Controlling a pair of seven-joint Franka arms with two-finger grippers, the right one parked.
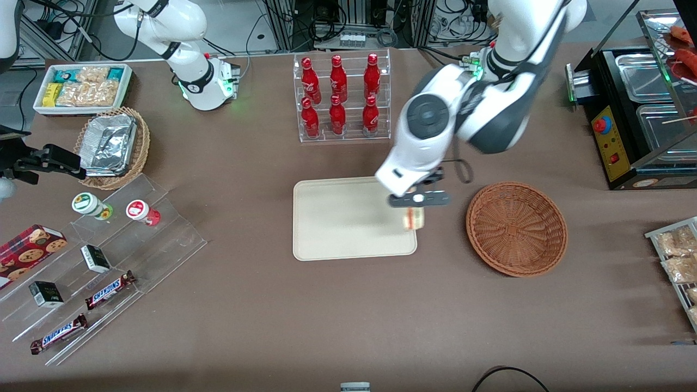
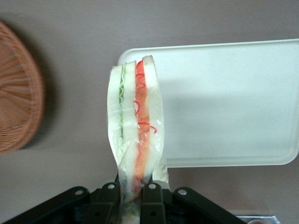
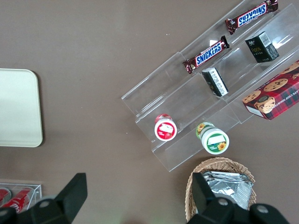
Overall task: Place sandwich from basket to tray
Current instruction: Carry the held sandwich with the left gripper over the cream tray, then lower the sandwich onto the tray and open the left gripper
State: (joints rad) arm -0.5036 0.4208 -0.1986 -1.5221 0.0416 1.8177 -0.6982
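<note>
My left gripper (image 1: 418, 209) (image 2: 131, 198) is shut on the sandwich (image 1: 413, 219) (image 2: 137, 126), a wrapped wedge of white bread with green, orange and red layers. It hangs in the air over the tray's edge on the basket's side. The cream tray (image 1: 348, 218) (image 2: 224, 102) (image 3: 18, 107) lies flat on the brown table with nothing on it. The reddish-brown wicker basket (image 1: 516, 228) (image 2: 16, 93) sits beside the tray toward the working arm's end and holds nothing.
A clear rack of red bottles (image 1: 342, 98) stands farther from the front camera than the tray. A black food warmer (image 1: 642, 109) is at the working arm's end. Clear tiered shelves with snacks (image 1: 103, 261) and a tan basket of foil containers (image 1: 111, 144) lie toward the parked arm's end.
</note>
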